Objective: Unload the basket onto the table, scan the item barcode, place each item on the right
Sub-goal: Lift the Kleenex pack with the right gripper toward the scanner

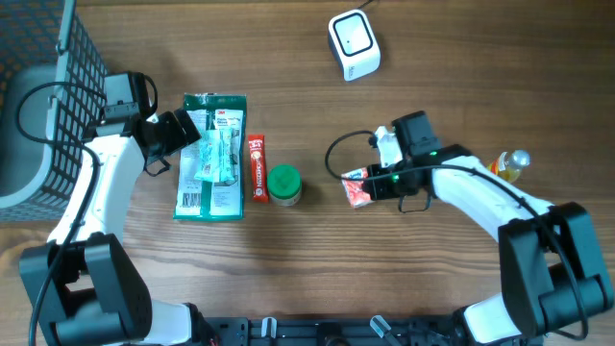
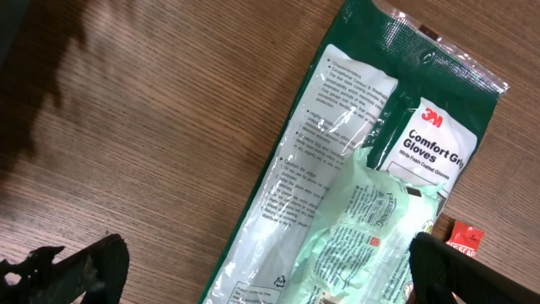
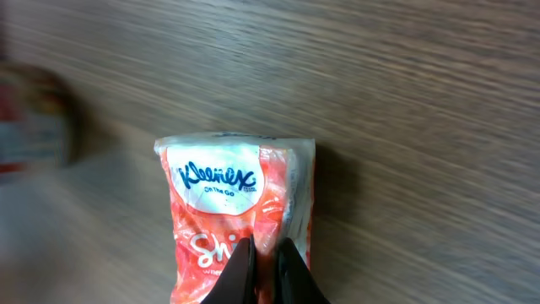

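Right of the surface (image 1: pixel 461 86) centre, right fingers (image 3: pixel 245 266) pinch the tissue pack (image 3: pixel 240 203) by its thin end, left fingers (image 1: pixel 178 132) wide; pack may slip or twist before reaching the scanner (image 1: pixel 354 43).

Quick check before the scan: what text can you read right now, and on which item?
"3M": glove pack.
"Comfort Gri", "Gloves": same pack, first line cut off.
"Kleenex", smaller "On the Go": tissue pack.
Too small or blurred: fine print on the glove pack.
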Controlling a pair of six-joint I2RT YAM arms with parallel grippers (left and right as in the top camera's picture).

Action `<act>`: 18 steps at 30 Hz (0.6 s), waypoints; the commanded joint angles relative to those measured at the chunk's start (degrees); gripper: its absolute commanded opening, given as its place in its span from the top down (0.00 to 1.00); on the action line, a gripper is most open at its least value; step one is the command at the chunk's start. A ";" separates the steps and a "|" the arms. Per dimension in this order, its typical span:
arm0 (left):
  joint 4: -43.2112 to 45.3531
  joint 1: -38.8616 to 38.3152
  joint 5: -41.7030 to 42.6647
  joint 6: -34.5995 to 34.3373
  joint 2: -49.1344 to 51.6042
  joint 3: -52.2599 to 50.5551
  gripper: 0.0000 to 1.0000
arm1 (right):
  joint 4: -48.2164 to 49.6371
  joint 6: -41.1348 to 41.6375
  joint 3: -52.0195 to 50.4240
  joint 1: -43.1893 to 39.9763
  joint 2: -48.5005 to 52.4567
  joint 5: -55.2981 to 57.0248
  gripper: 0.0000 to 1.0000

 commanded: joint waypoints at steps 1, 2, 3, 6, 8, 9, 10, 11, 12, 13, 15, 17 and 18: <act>0.20 0.22 0.46 -0.33 -1.18 0.52 0.00 | 3.23 0.96 2.73 -3.72 -4.17 -28.39 0.96; 0.20 0.22 0.46 -0.33 -1.18 0.52 0.00 | 4.87 1.68 2.73 -4.52 -4.50 -34.75 0.96; 0.20 0.22 0.46 -0.33 -1.18 0.52 0.00 | 6.56 2.34 2.73 -5.25 -4.52 -40.65 0.96; 0.20 0.22 0.46 -0.33 -1.18 0.52 0.00 | 11.85 7.67 2.73 -6.29 -4.50 -53.64 0.96; 0.20 0.22 0.46 -0.33 -1.18 0.52 0.00 | 15.41 12.26 2.73 -6.27 -4.50 -59.12 0.96; 0.20 0.22 0.46 -0.33 -1.18 0.52 0.00 | 17.35 14.67 2.73 -6.25 -4.50 -61.64 0.96; 0.20 0.22 0.46 -0.33 -1.18 0.52 0.00 | 18.86 16.31 2.73 -6.27 -4.50 -63.32 0.96; 0.17 0.22 0.46 -0.33 -1.18 0.52 0.00 | 20.22 17.88 2.73 -6.27 -4.50 -64.92 0.96; 0.20 0.22 0.46 -0.33 -1.18 0.52 0.00 | 21.68 20.06 2.73 -6.27 -4.50 -66.42 0.96; 0.20 0.22 0.46 -0.33 -1.18 0.52 0.00 | 22.80 22.25 2.73 -6.27 -4.50 -67.41 0.96; 0.20 0.22 0.46 -0.33 -1.18 0.52 0.00 | 23.63 25.92 2.73 -6.27 -4.52 -67.47 0.96; 0.20 0.22 0.46 -0.33 -1.18 0.52 0.00 | 24.48 27.04 2.73 -6.27 -4.52 -67.45 0.96; 0.20 0.22 0.46 -0.33 -1.18 0.52 0.00 | 24.70 27.06 2.73 -6.27 -4.52 -67.45 0.96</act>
